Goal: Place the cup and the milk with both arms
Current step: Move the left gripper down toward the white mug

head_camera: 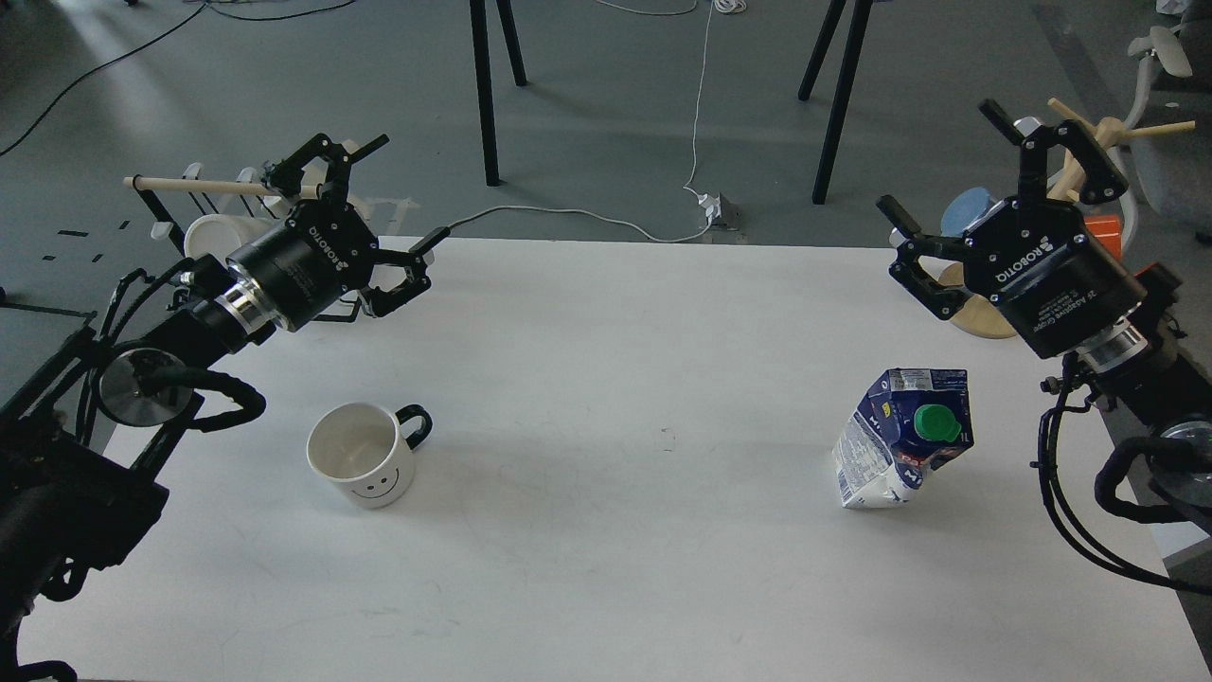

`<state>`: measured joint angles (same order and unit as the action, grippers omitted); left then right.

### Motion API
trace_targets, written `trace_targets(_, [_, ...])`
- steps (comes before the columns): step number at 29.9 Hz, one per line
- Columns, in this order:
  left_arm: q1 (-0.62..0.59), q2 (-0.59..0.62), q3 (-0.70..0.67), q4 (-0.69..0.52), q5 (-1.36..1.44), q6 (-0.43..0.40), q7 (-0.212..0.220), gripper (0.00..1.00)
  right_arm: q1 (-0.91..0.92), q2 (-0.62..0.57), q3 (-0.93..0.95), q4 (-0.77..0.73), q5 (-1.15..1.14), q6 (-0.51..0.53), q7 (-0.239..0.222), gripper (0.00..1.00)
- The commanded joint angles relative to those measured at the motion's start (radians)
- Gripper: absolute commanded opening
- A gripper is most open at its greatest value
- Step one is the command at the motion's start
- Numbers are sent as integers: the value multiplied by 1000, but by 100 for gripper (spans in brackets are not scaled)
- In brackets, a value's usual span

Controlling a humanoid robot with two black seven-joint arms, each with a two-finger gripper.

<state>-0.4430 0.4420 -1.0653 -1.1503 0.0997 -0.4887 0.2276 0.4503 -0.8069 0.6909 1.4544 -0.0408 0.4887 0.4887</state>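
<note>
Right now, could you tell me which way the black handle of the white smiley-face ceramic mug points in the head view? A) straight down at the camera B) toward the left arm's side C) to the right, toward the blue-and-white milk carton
C: the white smiley-face ceramic mug has its black handle on its upper right, the blue-and-white milk carton side.

Your left gripper is raised at the far left with its fingers spread wide; your right gripper mirrors it at the far right, equally splayed.
</note>
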Motion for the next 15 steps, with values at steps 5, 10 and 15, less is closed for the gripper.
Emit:
trace_targets(5, [7, 4, 1, 0, 0, 0, -2, 100, 5, 9, -24, 3, 1, 0, 0, 99])
trace_targets(10, [-3, -2, -19, 1, -3, 0, -8, 100, 5, 9, -24, 3, -1, 0, 0, 99])
trace_targets(15, [-46, 9, 4, 17, -17, 0, 87, 100, 7, 9, -22, 3, -1, 0, 0, 99])
